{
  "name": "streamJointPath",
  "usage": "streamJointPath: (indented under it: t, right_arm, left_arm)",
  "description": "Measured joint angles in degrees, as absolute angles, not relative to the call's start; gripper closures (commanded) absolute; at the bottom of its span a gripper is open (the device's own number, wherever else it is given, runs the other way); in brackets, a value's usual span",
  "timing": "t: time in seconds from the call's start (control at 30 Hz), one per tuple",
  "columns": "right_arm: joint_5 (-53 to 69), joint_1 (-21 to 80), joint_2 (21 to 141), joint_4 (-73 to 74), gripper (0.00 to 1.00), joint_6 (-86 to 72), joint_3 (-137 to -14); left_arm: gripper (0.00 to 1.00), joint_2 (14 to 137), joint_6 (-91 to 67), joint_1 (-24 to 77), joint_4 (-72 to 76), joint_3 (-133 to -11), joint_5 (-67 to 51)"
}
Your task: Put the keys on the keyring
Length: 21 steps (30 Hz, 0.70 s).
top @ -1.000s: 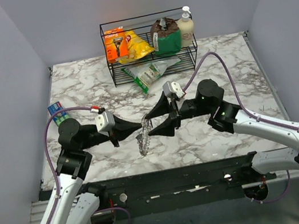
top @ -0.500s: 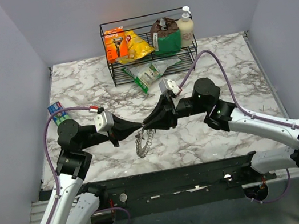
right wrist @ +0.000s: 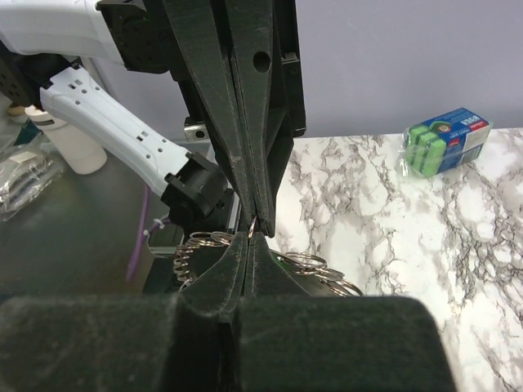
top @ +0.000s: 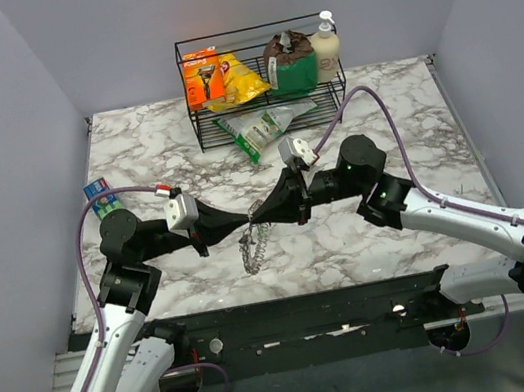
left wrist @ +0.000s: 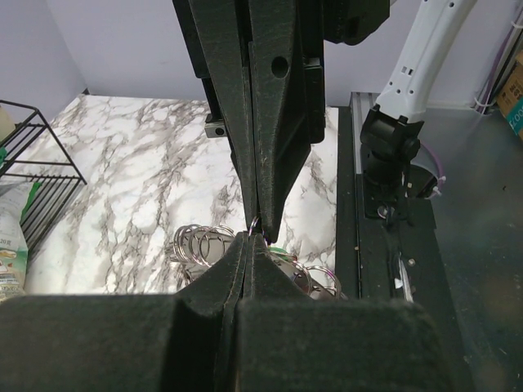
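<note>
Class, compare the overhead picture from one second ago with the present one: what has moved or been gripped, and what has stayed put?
The right gripper went from wide open to shut, closing almost in place, tip to tip with the left gripper, and pinching the keyring there. The ring's hanging bunch shifted slightly. The left gripper stayed shut on the keyring in about the same spot; the wire rack and the blue-green packet did not move.

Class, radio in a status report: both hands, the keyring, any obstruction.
Left hand shut on keyring. Right hand likewise, tip to tip. Keyring hangs from both tips. No obstruction seen.
</note>
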<state>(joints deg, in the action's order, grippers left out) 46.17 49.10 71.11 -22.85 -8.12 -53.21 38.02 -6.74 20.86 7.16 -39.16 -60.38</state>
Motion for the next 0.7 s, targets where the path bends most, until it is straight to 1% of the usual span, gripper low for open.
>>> streamJointPath:
  t: [0.03,0.07,0.13,0.17,0.23,0.27,0.37,0.57,0.7]
  right_arm:
    - [46.2,49.1,71.1,-22.8,0.99,-7.9,-53.2]
    - [46.2,49.1,71.0,-22.6,0.99,-7.8,-53.3]
    - [46.2,49.1,71.0,-22.2,0.99,-7.4,-53.4]
    - [46.2,49.1,70.9,-21.7,0.99,-7.1,-53.5]
    - [46.1,49.1,70.9,-20.4,0.99,-6.5,-54.1]
    - [46.1,49.1,70.9,-19.6,0.99,-6.1,-54.3]
    - [45.6,49.1,70.8,-16.6,0.99,-4.8,-54.4]
    - [44.2,49.1,70.5,-9.8,0.99,-1.6,-54.9]
    - [43.5,49.1,70.5,-3.6,0.99,1.8,-57.5]
  left_arm:
    - [0.99,38.0,-6.7,20.9,7.1,-39.2,-60.4]
    - [0.93,38.0,-6.7,20.9,7.1,-39.2,-60.4]
    - [0.89,37.9,-6.7,20.9,7.1,-39.2,-60.4]
    - [0.83,37.9,-6.6,20.9,7.0,-39.2,-60.3]
    - [0.78,37.8,-6.6,21.0,6.8,-39.2,-60.3]
    - [0.71,37.8,-6.6,21.0,6.8,-39.2,-60.3]
    - [0.58,37.7,-6.2,21.0,6.6,-39.6,-60.3]
    - [0.49,37.7,-4.7,21.0,4.5,-40.8,-60.3]
    - [0.46,38.3,-2.5,21.0,0.8,-42.7,-60.3]
